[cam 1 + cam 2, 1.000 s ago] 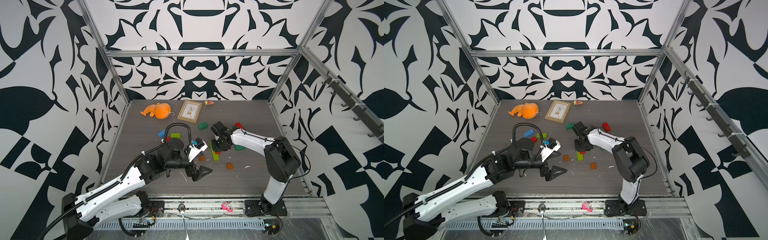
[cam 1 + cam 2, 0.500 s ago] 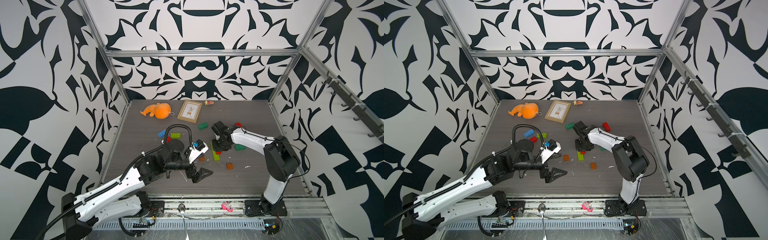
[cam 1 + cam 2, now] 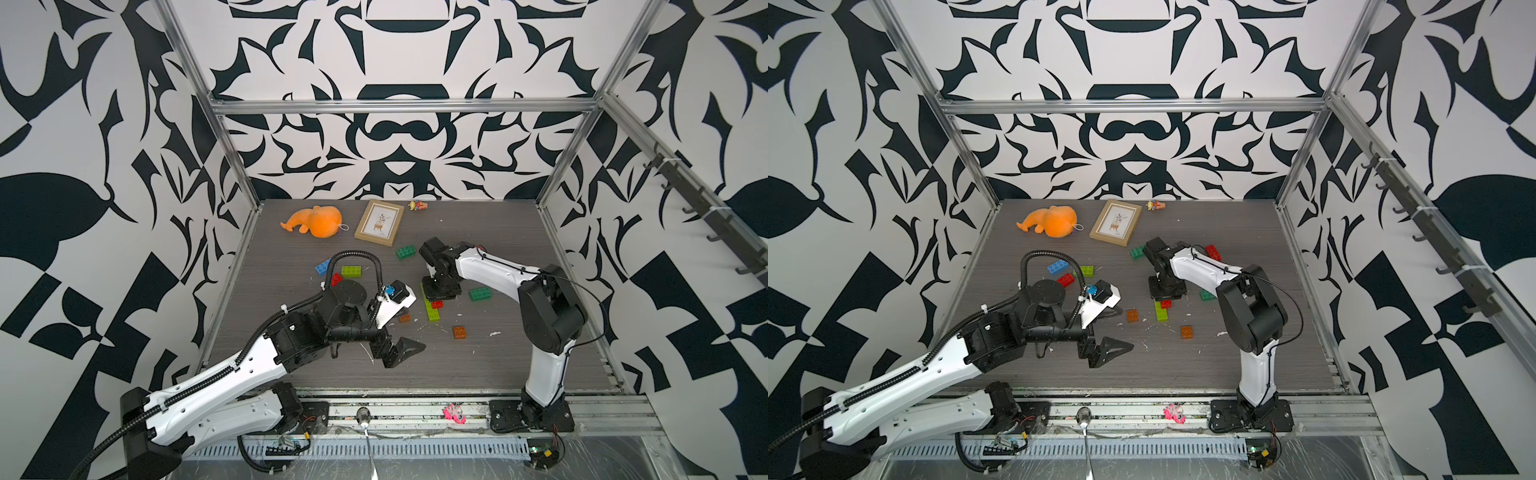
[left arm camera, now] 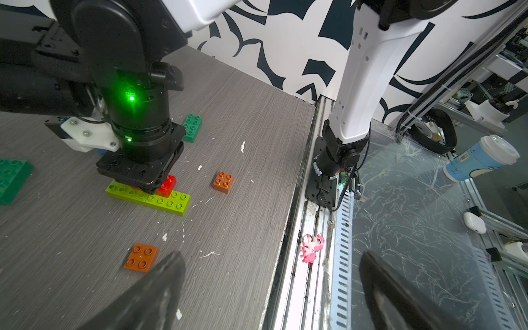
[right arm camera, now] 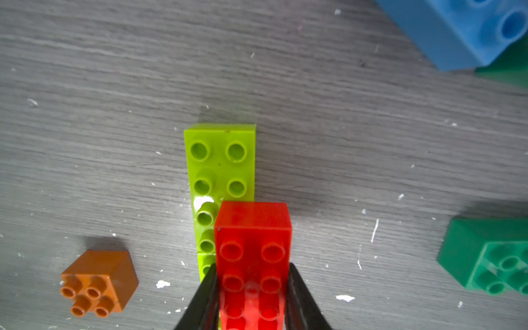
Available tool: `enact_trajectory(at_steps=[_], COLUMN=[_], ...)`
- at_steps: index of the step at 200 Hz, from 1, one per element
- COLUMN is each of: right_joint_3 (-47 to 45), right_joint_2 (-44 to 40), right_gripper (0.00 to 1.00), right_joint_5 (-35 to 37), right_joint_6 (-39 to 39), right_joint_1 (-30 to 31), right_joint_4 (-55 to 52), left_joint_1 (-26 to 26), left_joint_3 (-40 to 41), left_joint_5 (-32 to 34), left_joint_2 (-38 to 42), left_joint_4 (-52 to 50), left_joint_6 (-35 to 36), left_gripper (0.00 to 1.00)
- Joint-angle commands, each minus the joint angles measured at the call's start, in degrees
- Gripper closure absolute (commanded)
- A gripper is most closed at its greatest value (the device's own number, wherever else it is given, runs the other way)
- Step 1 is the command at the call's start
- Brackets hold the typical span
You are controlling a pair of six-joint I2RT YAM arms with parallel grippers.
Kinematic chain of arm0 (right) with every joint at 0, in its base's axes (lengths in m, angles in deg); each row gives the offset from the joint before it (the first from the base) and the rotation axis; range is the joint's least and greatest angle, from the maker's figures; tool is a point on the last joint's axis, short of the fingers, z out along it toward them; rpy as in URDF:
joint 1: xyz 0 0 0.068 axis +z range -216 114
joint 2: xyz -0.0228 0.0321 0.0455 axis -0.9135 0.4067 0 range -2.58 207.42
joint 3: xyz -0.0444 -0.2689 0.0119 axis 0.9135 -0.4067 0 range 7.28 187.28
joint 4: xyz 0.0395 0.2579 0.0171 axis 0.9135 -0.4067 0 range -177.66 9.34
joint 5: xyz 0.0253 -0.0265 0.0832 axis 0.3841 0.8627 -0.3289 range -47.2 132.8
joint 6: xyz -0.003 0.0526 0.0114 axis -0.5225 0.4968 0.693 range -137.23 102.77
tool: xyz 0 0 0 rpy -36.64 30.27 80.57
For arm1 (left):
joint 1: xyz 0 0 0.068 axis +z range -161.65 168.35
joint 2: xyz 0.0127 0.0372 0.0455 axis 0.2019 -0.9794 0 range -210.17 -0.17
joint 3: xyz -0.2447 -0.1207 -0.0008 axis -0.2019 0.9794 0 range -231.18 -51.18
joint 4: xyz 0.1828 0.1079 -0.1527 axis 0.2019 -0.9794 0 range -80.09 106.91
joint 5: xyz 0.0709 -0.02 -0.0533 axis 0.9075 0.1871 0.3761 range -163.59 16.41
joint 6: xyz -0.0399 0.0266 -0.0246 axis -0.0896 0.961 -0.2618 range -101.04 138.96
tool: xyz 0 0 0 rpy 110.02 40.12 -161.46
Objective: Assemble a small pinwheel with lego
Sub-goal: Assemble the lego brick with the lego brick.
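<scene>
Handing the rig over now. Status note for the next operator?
Left gripper: open, empty, hovering near the table's front.
Right gripper: shut on red brick, on or just above the lime strip, offset sideways; cannot tell if it is seated.
Done: two lime bricks laid end to end.
Loose: brown squares, dark greens, blue brick, spare lime, spare reds.
Left: probably seat the red, then add the rest.
</scene>
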Motion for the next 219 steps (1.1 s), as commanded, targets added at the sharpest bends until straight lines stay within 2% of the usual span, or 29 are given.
enact_trajectory(at_steps=[1, 21, 44, 53, 74, 77, 90, 136, 166, 202, 219], right_joint_3=[-5.2, -5.6, -5.1, -4.8, -4.4, -4.6, -5.4, -4.4, -4.0, -3.3, -2.7], right_joint_2=[4.1, 0.2, -1.3, -1.4, -1.7, -2.0, -3.4, -4.3, -3.9, -4.8, -4.7], right_gripper=[1.00, 1.00, 1.00, 1.00, 1.00, 1.00, 1.00, 1.00, 0.93, 0.80, 0.79], right_joint_5=[6.6, 11.0, 11.3, 13.6, 12.5, 10.1, 7.7, 4.5, 4.2, 4.0, 3.6], right_joint_6=[0.6, 1.6, 1.1, 0.6, 0.1, 0.0, 0.0, -0.8, -1.2, -1.2, -1.3], right_joint_1=[0.0, 1.7, 2.0, 1.9, 1.9, 1.8, 1.9, 1.4, 1.3, 1.2, 0.9], right_joint_4=[-1.8, -1.6, -2.9, -3.4, -3.6, -3.2, -1.5, -1.6, -2.0, -2.2, -2.6], left_joint_1=[-0.4, -0.8, -1.2, -1.5, -1.8, -1.9, -2.2, -4.0, -5.9, -7.3, -7.3], left_joint_3=[-0.2, -0.2, -0.1, -0.1, -0.1, -0.2, -0.1, 0.0, -0.1, -0.5, -1.1], left_joint_5=[0.9, 1.4, 1.9, 2.1, 2.8, 2.9, 3.5, 5.3, 7.4, 9.7, 10.2], left_joint_2=[0.9, 1.1, 1.1, 1.1, 1.0, 1.0, 1.0, 0.6, 0.5, 0.2, -0.3], left_joint_4=[-0.7, -0.8, -0.9, -0.9, -1.1, -1.2, -1.1, -1.6, -2.3, -3.1, -3.7], left_joint_6=[0.9, 1.0, 1.3, 1.4, 1.6, 1.6, 1.7, 2.4, 3.1, 3.2, 2.9], left_gripper=[0.00, 0.00, 0.00, 0.00, 0.00, 0.00, 0.00, 0.00, 0.00, 0.00, 0.00])
